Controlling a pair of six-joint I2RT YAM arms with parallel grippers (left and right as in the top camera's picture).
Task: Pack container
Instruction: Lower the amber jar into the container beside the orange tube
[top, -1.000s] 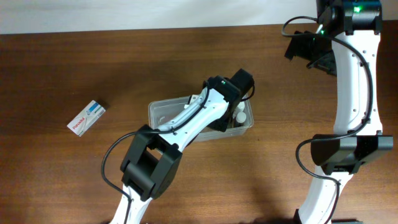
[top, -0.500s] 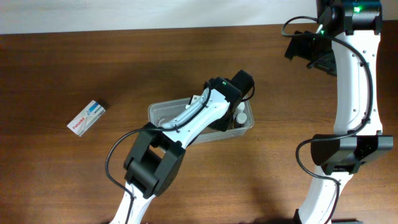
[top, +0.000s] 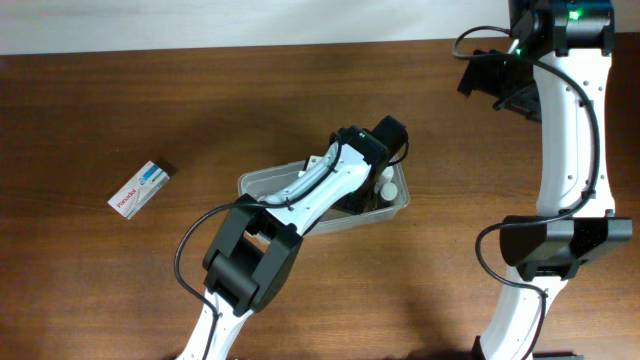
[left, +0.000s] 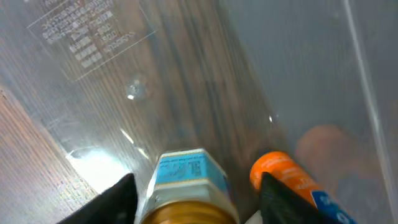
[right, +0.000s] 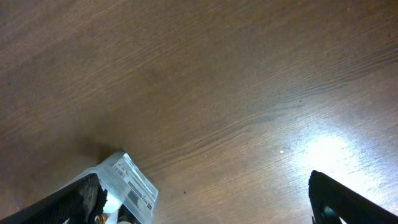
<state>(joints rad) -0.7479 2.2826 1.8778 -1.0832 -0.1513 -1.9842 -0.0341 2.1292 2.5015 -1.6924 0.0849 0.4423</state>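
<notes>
Brown wood-grain table (top: 150, 90), dark top, grain running roughly left to right; the right wrist view catches a bright patch of glare on it. Clear container (top: 252, 181) sits flat on the wood near the middle, its rounded corner and rim plain at the left end. Small white box (top: 139, 189) with red and blue print lies flat, well apart to the container's left, turned at an angle to the table's far edge.

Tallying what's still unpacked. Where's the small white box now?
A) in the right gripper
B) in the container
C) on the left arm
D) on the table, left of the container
D: the box lies flat on the table, outside the container and apart from it, to its left.
</notes>
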